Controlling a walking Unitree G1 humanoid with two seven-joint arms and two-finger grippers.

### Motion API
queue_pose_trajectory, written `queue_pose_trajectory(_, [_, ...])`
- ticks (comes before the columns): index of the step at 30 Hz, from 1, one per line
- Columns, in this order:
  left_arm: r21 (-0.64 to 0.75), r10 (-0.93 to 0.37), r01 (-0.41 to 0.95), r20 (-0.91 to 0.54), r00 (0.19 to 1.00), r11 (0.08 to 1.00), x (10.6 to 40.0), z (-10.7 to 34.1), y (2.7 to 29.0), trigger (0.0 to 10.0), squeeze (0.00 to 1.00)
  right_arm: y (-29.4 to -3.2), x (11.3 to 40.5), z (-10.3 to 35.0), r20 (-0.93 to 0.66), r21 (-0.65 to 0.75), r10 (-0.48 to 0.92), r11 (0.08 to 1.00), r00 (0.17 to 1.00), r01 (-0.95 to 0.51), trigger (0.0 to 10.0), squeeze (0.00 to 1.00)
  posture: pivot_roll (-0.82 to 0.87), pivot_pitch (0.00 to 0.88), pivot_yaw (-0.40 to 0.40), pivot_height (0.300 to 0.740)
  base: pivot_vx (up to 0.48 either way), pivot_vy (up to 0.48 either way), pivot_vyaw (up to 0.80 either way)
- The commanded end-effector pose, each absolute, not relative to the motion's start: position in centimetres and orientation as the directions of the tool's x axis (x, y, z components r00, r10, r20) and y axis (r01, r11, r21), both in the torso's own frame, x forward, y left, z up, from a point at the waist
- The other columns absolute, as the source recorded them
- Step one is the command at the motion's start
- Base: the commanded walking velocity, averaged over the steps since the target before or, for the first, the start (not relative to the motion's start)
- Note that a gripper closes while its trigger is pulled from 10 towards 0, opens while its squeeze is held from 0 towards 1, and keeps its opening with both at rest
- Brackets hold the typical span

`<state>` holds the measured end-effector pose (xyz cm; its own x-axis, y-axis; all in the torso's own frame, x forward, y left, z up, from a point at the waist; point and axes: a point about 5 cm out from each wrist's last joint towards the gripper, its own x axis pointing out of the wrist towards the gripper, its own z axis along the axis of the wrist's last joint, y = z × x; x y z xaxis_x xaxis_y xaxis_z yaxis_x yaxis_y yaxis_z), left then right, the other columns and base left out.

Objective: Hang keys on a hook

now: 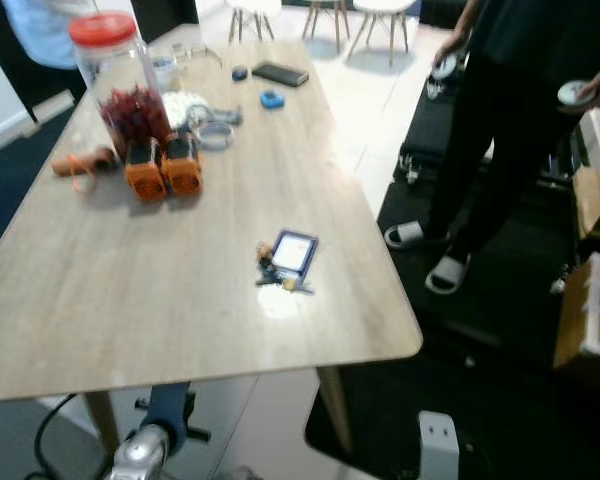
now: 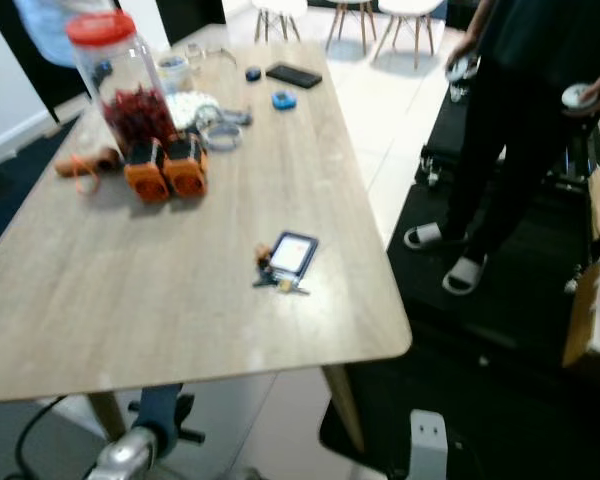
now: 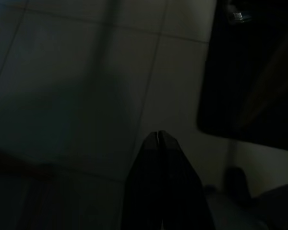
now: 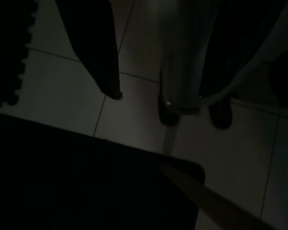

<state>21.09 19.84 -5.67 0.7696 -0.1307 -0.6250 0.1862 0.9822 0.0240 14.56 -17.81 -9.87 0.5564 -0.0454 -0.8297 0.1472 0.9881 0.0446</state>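
Looking down at the table (image 1: 100, 320) and nothing of this job is done yet, by my reckoning: the keys (image 1: 283, 278) lie flat near the table's right edge, just beside a small blue-framed card (image 1: 294, 252), untouched. No hook that I can spot from here, so finding one is part of what's left. My left gripper (image 3: 158, 135) hangs low over a dim tiled floor (image 3: 77, 72), its two fingers pressed together with nothing between them. My right gripper (image 4: 158, 103) dangles idle too, over tiles and a dark mat (image 4: 62, 177), fingers spread apart and empty. Further up the table sit a red-lidded jar (image 1: 120, 75), two orange blocks (image 1: 164, 170) and a phone (image 1: 280, 73), all well away from the keys. A person (image 1: 510, 110) stands off to the right, on a black mat. Still ahead, I judge: reach, pinch the keys, lift, carry, hang. Everything, basically.
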Motion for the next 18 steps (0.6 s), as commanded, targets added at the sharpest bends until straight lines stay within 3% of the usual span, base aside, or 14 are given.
queue_pose_trajectory(1, [0.034, -0.128, 0.187, -0.611, 0.781, 0.982, 21.50, -5.38, 19.84, 10.0, 0.00, -17.72, 13.76, -10.19, -0.845, 0.050, -0.045, 0.985, 0.532, 0.162, 10.0, 0.00, 0.06, 0.072, 0.028, 0.740, 0.000, 0.000, 0.00])
queue_pose_trajectory(18, [0.058, -0.112, 0.188, -0.622, 0.775, 0.981, 21.77, -5.35, 19.77, 10.0, 0.00, -17.63, 13.60, -10.28, -0.851, 0.054, -0.039, 0.985, 0.524, 0.161, 10.0, 0.00, 0.07, 0.081, 0.022, 0.740, 0.000, 0.000, 0.00])
